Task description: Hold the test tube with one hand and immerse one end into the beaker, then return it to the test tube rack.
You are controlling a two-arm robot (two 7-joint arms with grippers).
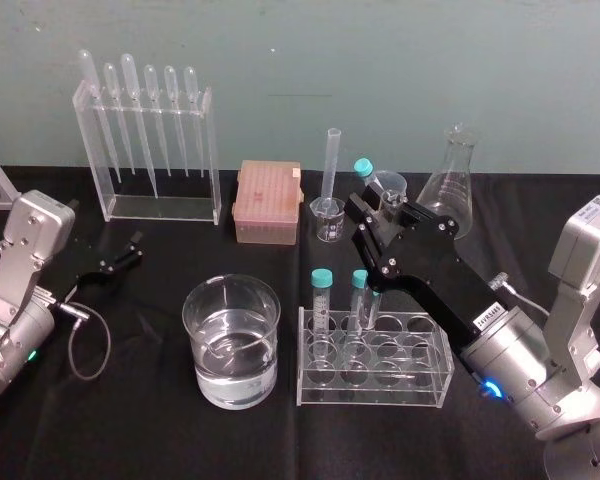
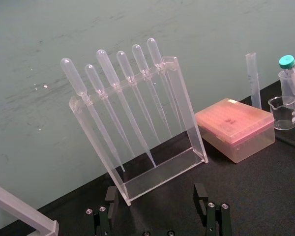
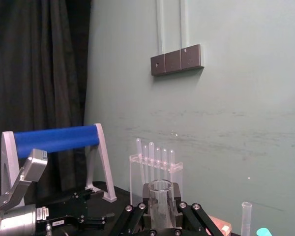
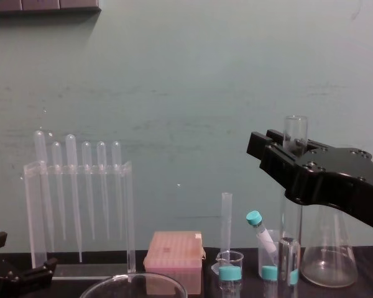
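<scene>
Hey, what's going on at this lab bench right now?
The right gripper is clamped on the clear test tube. The tube stands upright with its lower end at the test tube rack, beside the teal-capped tubes. The beaker of water sits to the rack's left, with nothing dipped in it yet. The left gripper rests open and idle, far to the left.

Right claw [image 1: 378, 212] clamped (raised), left claw [image 1: 133, 249] spread
</scene>
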